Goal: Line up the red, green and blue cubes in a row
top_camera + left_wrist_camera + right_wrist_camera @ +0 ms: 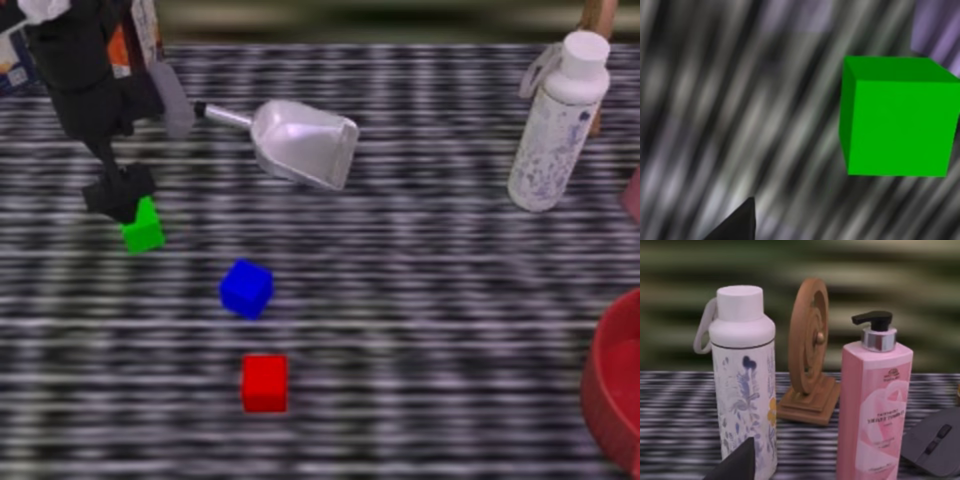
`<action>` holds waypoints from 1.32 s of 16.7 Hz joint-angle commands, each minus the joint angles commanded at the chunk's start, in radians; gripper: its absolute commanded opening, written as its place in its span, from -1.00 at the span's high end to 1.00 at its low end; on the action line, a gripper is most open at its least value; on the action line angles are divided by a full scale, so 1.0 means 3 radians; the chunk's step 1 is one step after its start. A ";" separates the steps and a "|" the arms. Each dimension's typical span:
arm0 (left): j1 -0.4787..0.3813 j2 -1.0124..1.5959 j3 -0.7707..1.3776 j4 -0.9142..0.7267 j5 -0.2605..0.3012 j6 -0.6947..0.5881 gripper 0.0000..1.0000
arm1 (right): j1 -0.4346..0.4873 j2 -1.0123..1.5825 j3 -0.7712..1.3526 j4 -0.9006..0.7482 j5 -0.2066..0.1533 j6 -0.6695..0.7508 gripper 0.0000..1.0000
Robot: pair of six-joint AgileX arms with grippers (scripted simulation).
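Green cube (143, 232) part-hidden under left gripper (120, 190); jaws seemingly unreadable.

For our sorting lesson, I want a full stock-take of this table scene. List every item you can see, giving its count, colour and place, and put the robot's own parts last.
green cube: 1, bright green, left side of the table, under the left hand.
blue cube: 1, deep blue, left of centre.
red cube: 1, bright red, near edge, below the blue one.
scoop: 1, silver, far middle.
bottle: 1, white with floral print, far right.
bowl: 1, dark red, right edge, partly cut off.
pump bottle: 1, pink, right edge.
wooden ornament: 1, brown, behind the bottles.
mouse: 1, dark grey, beside the pump bottle.
left hand: 1, black, over the green cube.
right hand: not seen from above.
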 joint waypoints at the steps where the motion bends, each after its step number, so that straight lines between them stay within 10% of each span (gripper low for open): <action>1: -0.0002 0.0002 -0.0010 0.0011 0.0000 0.0001 -1.00 | 0.0000 0.0000 0.0000 0.0000 0.0000 0.0000 -1.00; 14: -0.0014 0.0271 -0.0611 0.0885 0.0004 0.0007 -1.00 | 0.0000 0.0000 0.0000 0.0000 0.0000 0.0000 -1.00; 22: -0.0014 0.0271 -0.0611 0.0885 0.0004 0.0007 0.21 | 0.0000 0.0000 0.0000 0.0000 0.0000 0.0000 -1.00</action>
